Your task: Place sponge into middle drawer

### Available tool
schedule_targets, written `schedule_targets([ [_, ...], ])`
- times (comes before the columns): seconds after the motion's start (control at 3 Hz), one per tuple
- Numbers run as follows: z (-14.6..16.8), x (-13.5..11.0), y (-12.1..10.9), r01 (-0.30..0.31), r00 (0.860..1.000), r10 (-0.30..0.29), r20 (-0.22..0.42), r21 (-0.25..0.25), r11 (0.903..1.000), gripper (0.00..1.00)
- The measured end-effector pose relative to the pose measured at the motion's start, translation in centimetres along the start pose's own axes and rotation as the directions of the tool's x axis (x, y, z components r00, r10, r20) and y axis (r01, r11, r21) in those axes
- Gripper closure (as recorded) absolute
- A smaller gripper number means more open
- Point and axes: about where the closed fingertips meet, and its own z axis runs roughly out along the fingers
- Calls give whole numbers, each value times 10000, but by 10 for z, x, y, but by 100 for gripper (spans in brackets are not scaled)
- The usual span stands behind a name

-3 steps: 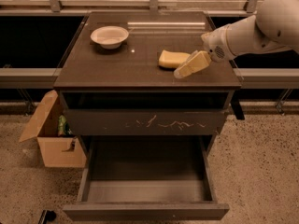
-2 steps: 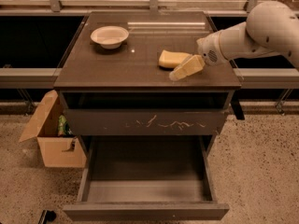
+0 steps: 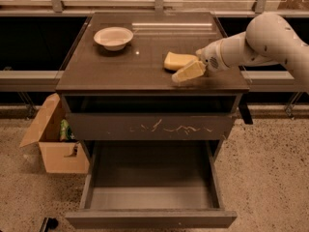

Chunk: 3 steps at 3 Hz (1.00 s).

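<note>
While the dark cabinet is carrying everything on its worktop (image 3: 120, 69), the robot's pale arm (image 3: 270, 40) is reaching in from the right side of the view, low over the worktop's right front part. Below, the middle drawer (image 3: 149, 219) is standing pulled well out toward the camera, its plain front nearest and its grey floor showing, and the drawer with the pale scratches (image 3: 149, 127) is sitting between it and the worktop. An open cardboard box (image 3: 53, 149) is resting on the floor beside the cabinet, and a white bowl (image 3: 113, 36) is sitting at the worktop's far left, well apart from the arm. The sponge (image 3: 176, 59) is lying flat on the worktop, right of centre, its long axis running roughly across the view. The tool (image 3: 189, 72) is astride its right end, angled down and leftward, so the sponge is lying between the tool's fingers. The tool is open and closing, though I cannot tell whether it is touching the sponge's near edge; it is not lifting it. My judgement is that the grasp is not yet made, and that the coming move is turning on closing the fingers on the sponge, across its short side
</note>
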Motion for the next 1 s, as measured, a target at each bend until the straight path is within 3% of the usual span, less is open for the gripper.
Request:
schedule_targets([
  [0.33,10,4,-11,-238,9996,238,173,34,9997,48],
  [0.67,10,1,-12,-257,9987,259,442,-52,9997,72],
  [1.0,-19,-23,14,416,9926,-340,1170,-625,9972,94],
])
